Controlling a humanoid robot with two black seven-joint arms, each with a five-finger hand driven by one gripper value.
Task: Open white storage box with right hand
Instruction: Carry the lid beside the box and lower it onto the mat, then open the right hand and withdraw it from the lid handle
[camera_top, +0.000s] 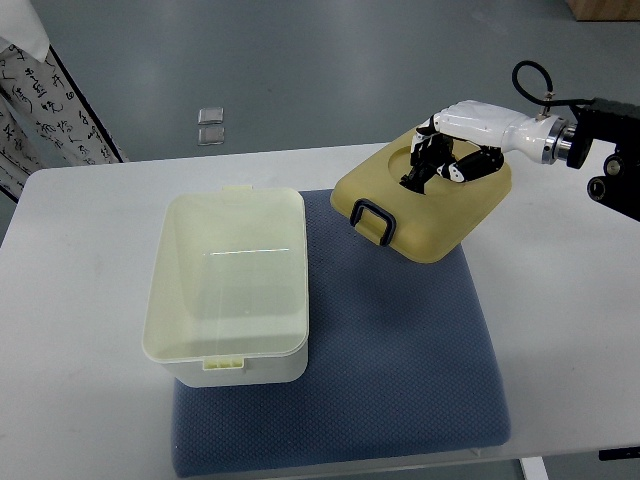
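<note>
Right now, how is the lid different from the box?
The lid is tilted, gripped by the right hand; the box sits flat on the blue mat. The lid looks darker yellow with a black handle; the box is paler, open and empty. Both have rounded corners.

Right hand (455, 150) far out, wrist level, fingers curled downward.

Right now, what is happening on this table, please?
The robot's right hand is holding the lid of the white storage box, with its fingers on the lid's top. The lid is already off the box and sits tilted to the box's right, over the far right part of the blue mat. Its black latch handle faces the box. The box stands open on the mat's left side, and it looks empty. The left hand is not in view.
</note>
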